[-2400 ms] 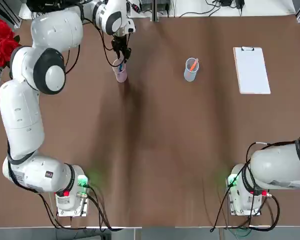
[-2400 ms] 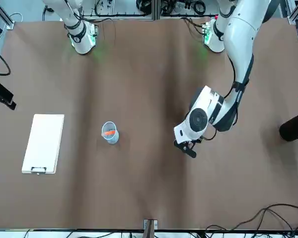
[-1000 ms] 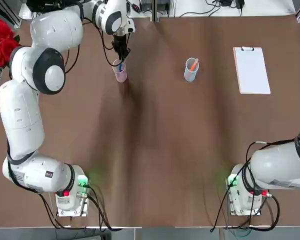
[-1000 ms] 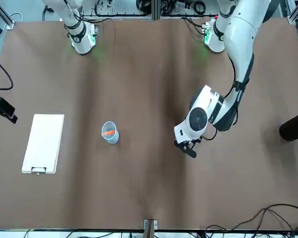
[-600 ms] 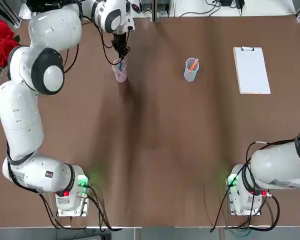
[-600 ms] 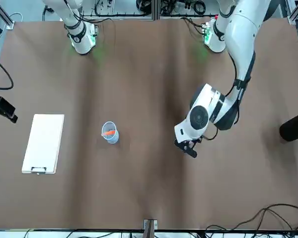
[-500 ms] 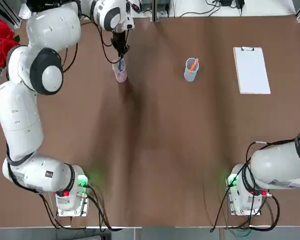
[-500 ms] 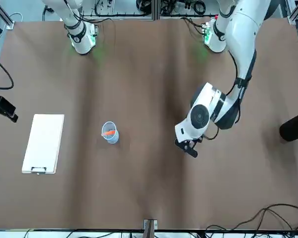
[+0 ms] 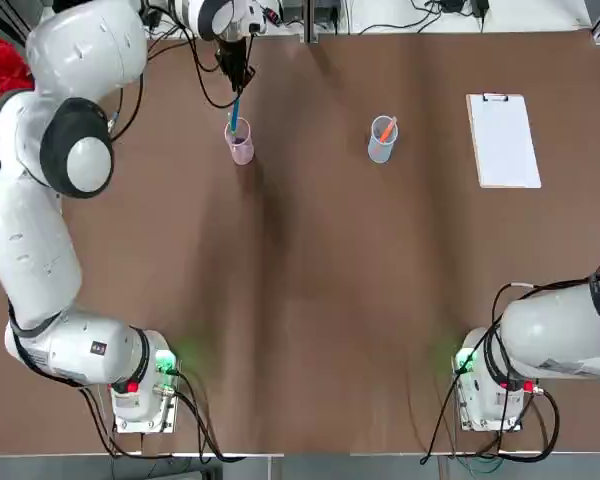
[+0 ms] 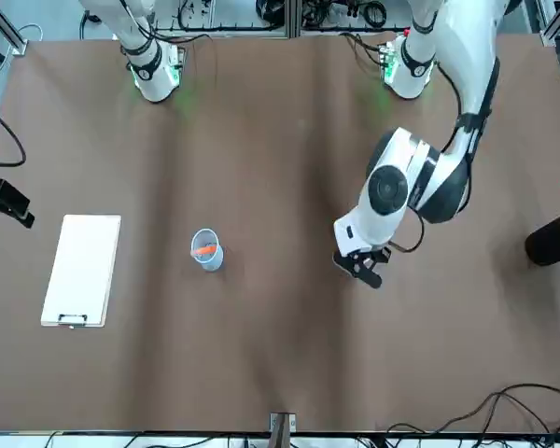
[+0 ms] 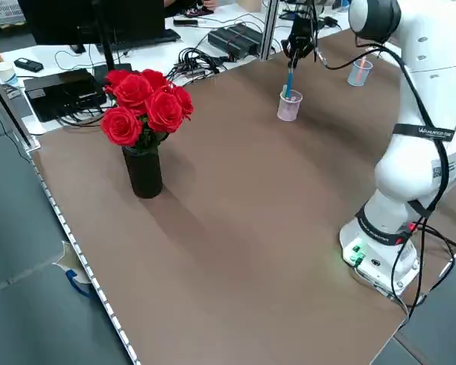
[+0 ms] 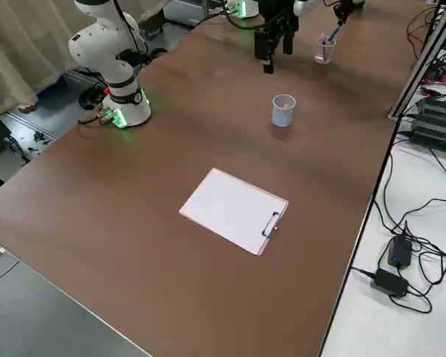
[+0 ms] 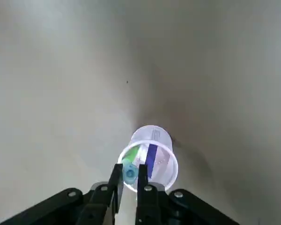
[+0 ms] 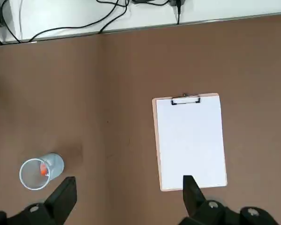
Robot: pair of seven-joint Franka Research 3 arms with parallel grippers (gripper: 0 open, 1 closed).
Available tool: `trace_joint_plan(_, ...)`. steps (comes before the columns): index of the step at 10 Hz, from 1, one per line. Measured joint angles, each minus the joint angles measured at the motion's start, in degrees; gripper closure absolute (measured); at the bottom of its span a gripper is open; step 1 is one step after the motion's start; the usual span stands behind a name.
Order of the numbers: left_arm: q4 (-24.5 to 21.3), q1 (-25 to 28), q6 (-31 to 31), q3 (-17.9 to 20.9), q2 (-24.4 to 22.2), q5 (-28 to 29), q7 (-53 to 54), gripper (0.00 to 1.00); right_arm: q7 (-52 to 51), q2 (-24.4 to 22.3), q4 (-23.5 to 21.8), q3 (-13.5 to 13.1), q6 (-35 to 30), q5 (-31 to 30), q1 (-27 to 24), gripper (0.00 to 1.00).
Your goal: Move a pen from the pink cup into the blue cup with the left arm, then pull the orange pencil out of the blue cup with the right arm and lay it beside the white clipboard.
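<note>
The pink cup (image 9: 241,150) stands at the far left of the table with other pens left inside (image 13: 152,157). My left gripper (image 9: 232,82) hangs straight above it, shut on a light-blue pen (image 9: 234,112) held upright, the pen's lower end at the cup's mouth (image 11: 289,105). Farther right is the blue cup (image 9: 381,142) with the orange pencil (image 9: 386,128) leaning in it. The white clipboard (image 9: 502,140) lies at the far right. My right gripper (image 14: 127,187) is open, high above the table between the blue cup (image 14: 40,171) and the clipboard (image 14: 191,140).
A black vase of red roses (image 11: 144,125) stands at the left side of the table. Cables and power units (image 12: 398,260) lie on the white bench past the far edge. The brown tabletop (image 9: 310,300) between the arms' bases bears nothing.
My left gripper closed on the blue pen and rose, drawing it up out of the pink cup. The right arm has held still.
</note>
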Motion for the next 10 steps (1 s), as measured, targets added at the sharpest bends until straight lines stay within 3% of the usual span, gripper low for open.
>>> trace_joint_plan(7, 3.8, -1.5, 1.1, -6.3, -1.4, -5.3, -10.8, 0.84, 0.0, -0.1, 0.3, -1.4, -1.5, 0.0, -0.4, 0.00)
trace_joint_plan(10, 5.0, -4.7, 10.4, -6.3, -0.8, -8.1, -19.6, 0.84, 0.0, -0.2, 0.4, -1.6, -4.1, 0.0, -0.5, 0.00)
